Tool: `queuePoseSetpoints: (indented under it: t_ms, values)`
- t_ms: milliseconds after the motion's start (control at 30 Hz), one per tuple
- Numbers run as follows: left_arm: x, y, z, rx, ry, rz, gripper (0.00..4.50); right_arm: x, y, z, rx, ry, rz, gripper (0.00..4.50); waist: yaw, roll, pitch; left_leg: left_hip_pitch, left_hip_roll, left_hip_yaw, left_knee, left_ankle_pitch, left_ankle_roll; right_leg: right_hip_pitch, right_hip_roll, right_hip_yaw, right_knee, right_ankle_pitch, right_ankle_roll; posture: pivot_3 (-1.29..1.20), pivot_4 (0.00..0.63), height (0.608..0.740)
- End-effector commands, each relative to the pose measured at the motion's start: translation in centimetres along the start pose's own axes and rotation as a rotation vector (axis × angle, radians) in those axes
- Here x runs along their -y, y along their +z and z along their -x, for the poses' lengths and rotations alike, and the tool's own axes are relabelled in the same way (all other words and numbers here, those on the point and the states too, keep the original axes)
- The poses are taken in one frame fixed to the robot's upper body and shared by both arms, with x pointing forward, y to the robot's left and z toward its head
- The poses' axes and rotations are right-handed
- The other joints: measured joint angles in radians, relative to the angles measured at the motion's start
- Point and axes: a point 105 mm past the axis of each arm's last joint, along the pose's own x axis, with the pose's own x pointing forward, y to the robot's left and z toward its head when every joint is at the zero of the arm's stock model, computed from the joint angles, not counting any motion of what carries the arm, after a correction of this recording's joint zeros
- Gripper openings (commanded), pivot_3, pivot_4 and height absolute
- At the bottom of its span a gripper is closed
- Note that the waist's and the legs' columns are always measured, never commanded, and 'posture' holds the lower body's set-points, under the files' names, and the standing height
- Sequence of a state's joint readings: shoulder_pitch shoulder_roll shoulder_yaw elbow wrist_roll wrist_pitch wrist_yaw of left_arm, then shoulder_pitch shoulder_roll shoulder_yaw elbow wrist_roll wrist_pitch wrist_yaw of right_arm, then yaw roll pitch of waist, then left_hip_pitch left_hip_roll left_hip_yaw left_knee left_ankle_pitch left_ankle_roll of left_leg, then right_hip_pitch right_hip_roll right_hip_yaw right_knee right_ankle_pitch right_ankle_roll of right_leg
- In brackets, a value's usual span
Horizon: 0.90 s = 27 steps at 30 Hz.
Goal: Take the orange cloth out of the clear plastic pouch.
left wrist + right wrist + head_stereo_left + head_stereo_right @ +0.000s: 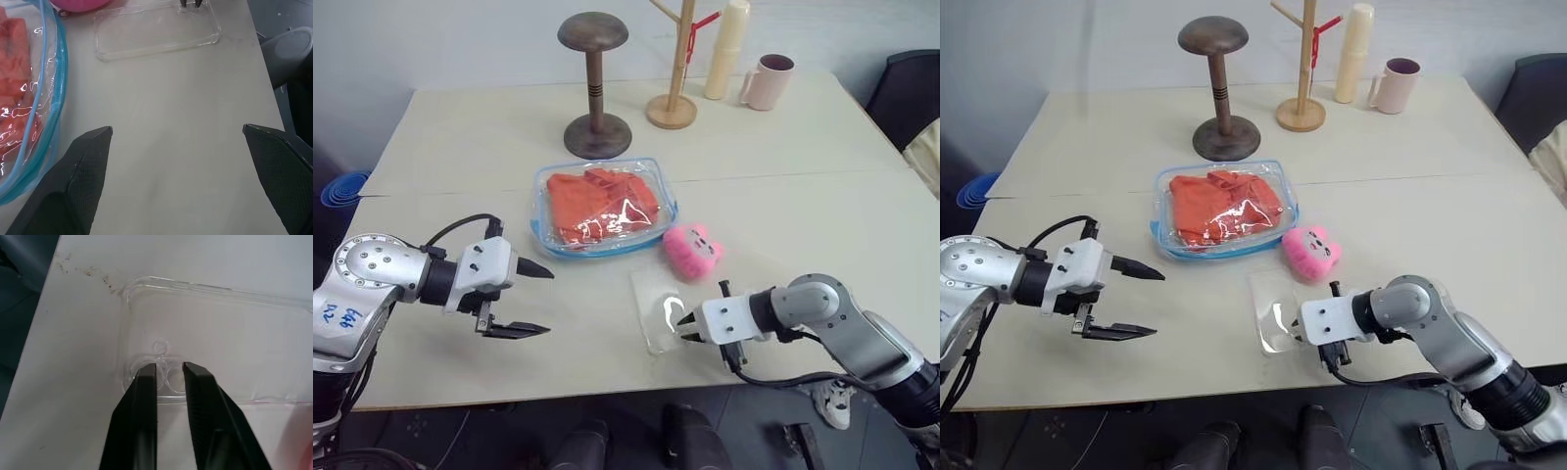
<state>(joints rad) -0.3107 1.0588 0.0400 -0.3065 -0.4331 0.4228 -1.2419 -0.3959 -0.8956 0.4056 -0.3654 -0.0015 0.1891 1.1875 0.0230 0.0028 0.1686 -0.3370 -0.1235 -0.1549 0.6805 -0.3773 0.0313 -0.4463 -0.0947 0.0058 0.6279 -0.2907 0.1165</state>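
The beige table (803, 225) carries every item. At its far edge stand a dark wooden hat stand (595, 83), a light wooden branch rack (674, 69), a cream bottle (726, 49) and a pink mug (769, 81). The clear plastic pouch (548, 186), trimmed in light blue, lies flat at mid-table with the orange cloth (597, 201) fully inside it. A pink plush toy (693, 248) sits just beside the pouch. The left gripper (536, 299) hovers near the pouch, fingers spread wide and holding nothing. The right gripper (168, 374) has its fingers nearly together over the corner of a clear phone case (220, 333); a grip on it cannot be confirmed.
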Motion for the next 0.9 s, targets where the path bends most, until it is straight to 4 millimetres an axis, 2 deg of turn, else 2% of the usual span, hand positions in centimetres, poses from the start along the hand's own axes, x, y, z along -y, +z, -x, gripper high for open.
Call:
queuePoseSetpoints:
  t_ms: [33, 267, 400, 467, 600, 833, 900]
  values:
    - [-0.4, 1.6, 0.6, 0.032, 0.028, -0.052, 4.5, -1.0, -1.1, -0.6, -0.041, 0.06, -0.025, 0.02, 0.0, 0.0, 0.0, 0.0, 0.0, 0.0, 0.0, 0.0, 0.0, 0.0, 0.0, 0.0, 0.0, 0.0, 0.0, 0.0, 0.15, 0.74]
    - [-0.5, 1.6, 0.6, 0.03, 0.03, -0.056, 4.5, -1.2, -1.7, 0.0, -0.068, 0.067, -0.047, 0.02, 0.002, -0.001, 0.0, 0.0, 0.0, 0.0, 0.0, 0.0, 0.0, 0.001, 0.0, 0.0, 0.0, 0.0, 0.0, 0.0, 0.15, 0.74]
    - [-0.7, 1.6, 0.4, 0.034, 0.03, -0.059, 4.5, -0.2, -1.0, 0.0, -0.032, 0.025, -0.03, 0.02, 0.002, -0.001, 0.0, 0.0, 0.0, 0.0, 0.001, 0.0, 0.0, 0.001, 0.0, 0.0, 0.0, 0.0, 0.0, 0.0, 0.15, 0.74]
    - [-0.7, 1.6, 0.3, 0.035, 0.028, -0.061, 4.5, 0.2, -0.2, 0.3, -0.005, 0.008, -0.039, 0.38, 0.002, -0.001, 0.0, 0.0, 0.0, 0.0, 0.001, 0.0, 0.0, 0.001, 0.0, 0.0, 0.0, 0.0, 0.0, 0.0, 0.15, 0.74]
    - [-0.8, 1.5, 0.3, 0.035, 0.028, -0.066, 4.5, -0.1, 0.2, 1.1, -0.009, 0.03, -0.048, 1.56, 0.002, -0.001, 0.0, 0.0, 0.0, 0.0, 0.001, 0.0, 0.0, 0.001, 0.0, 0.0, 0.0, 0.0, 0.0, 0.0, 0.15, 0.74]
    - [-0.8, 1.5, 0.1, 0.041, 0.027, -0.07, 4.5, -0.4, -0.9, 1.2, -0.053, 0.041, -0.037, 1.56, 0.003, -0.001, 0.0, 0.0, 0.0, 0.0, 0.001, -0.001, 0.001, 0.0, 0.0, 0.0, 0.0, 0.0, 0.0, 0.0, 0.15, 0.74]
    - [-0.8, 1.5, 0.1, 0.043, 0.028, -0.071, 4.5, -0.5, -0.9, 1.2, -0.05, 0.046, -0.039, 1.17, 0.003, -0.001, 0.0, 0.0, 0.0, 0.0, 0.001, -0.001, 0.001, 0.0, 0.0, 0.0, 0.0, 0.0, 0.0, 0.0, 0.15, 0.74]
